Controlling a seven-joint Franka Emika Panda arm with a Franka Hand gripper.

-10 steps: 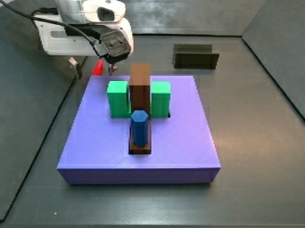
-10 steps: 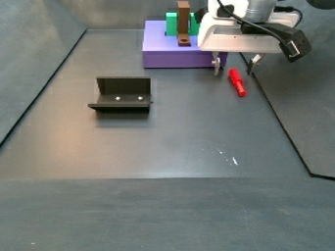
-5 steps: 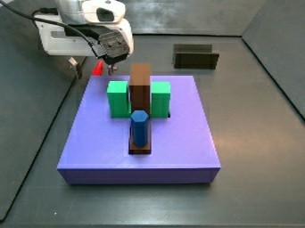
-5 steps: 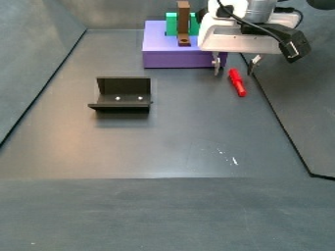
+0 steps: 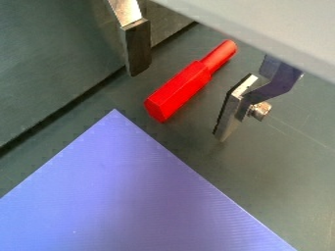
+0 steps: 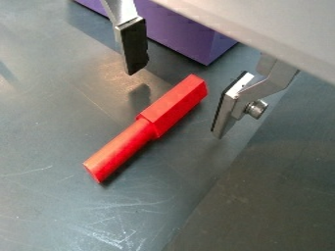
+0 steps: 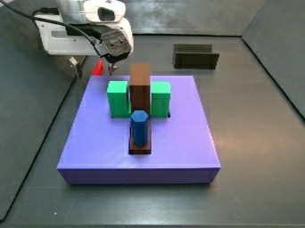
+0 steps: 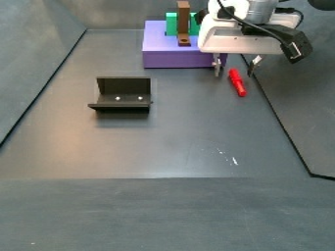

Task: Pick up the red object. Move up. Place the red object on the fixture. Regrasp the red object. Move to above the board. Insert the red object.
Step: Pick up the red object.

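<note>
In a wrist view the gripper [image 5: 183, 90] stands wide open, one silver finger [image 5: 135, 43] on each side of the red object [image 5: 191, 80], which lies flat on the dark floor just beside a corner of the purple board [image 5: 124, 196]. Neither pad touches it. The first step, the pick-up, looks to be in hand; the next move calls for lowering a little and closing on the thicker end.

In a wrist view from another angle the gripper [image 6: 178, 81] straddles the thick end of the red object [image 6: 148, 128], the thinner end pointing away, with the board [image 6: 183, 29] behind. How far the pads sit above the floor is hard to judge.

In a side view the gripper [image 7: 107, 62] hangs at the upper left, off the board [image 7: 179, 134]; the red object [image 7: 98, 67] shows only as a sliver. The fixture [image 7: 195, 57] sits well apart, toward the back.

In a side view from the opposite end the red object [image 8: 238, 82] lies at the upper right beside the board [image 8: 164, 49], under the gripper [image 8: 230, 65] — the fingers show here, one on each side of the object. The fixture [image 8: 121, 94] stands far off at the left.
</note>
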